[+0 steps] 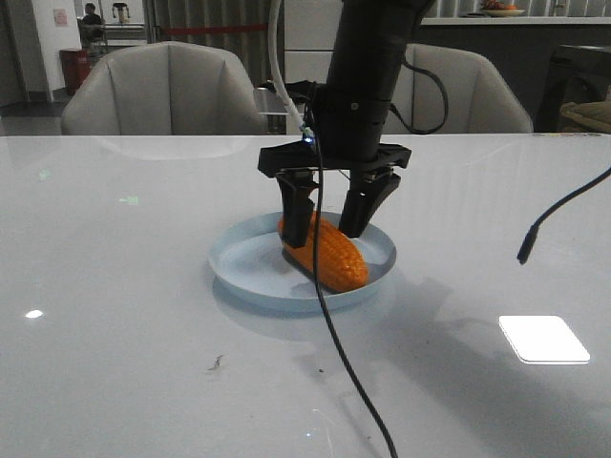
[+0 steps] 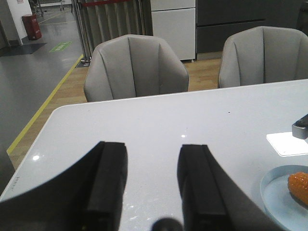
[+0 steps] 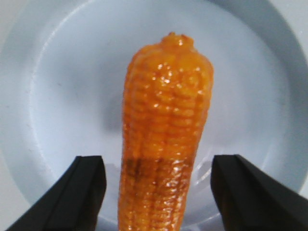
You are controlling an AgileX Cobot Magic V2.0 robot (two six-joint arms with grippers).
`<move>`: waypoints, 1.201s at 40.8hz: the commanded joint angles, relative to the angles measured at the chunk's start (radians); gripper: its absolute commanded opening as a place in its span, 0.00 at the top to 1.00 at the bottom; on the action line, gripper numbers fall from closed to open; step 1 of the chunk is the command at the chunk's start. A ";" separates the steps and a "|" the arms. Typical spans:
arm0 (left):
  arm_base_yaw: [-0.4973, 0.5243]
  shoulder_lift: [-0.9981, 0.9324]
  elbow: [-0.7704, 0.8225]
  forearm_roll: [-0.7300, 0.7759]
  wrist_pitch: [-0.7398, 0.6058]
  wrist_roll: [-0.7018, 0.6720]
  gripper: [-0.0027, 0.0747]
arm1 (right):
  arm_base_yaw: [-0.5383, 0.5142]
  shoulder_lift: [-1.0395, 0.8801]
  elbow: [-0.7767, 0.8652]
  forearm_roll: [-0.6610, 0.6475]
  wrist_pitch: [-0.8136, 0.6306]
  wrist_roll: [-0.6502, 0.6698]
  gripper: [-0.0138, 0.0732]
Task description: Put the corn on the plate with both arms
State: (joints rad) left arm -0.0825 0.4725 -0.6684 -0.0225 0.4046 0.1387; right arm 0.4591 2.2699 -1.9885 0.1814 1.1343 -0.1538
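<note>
The orange corn lies on the pale-blue plate in the middle of the table, one tapered end toward the front. My right gripper hangs straight over it, open, one black finger on each side of the cob. In the right wrist view the corn runs up between the fingers of that gripper, with a gap on both sides and the plate beneath. My left gripper stands open over bare table, holding nothing. The plate and one end of the corn show at the edge of the left wrist view.
A black cable hangs from the right arm across the plate's front rim to the table's near edge. Another loose cable end dangles at the right. Two grey chairs stand behind the white table.
</note>
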 commanded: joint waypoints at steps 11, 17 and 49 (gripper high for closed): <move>-0.001 0.006 -0.026 -0.009 -0.082 -0.003 0.54 | -0.006 -0.076 -0.271 0.029 0.135 -0.011 0.14; -0.001 0.006 -0.026 -0.009 -0.082 -0.003 0.54 | -0.027 -0.117 -0.410 0.005 0.197 -0.011 0.14; -0.001 0.078 -0.026 -0.012 -0.051 -0.005 0.54 | -0.169 -1.092 0.240 -0.297 -0.074 0.081 0.14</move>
State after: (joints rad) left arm -0.0825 0.5383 -0.6661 -0.0243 0.4654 0.1387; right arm 0.3141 1.3210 -1.8751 -0.0624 1.1975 -0.1181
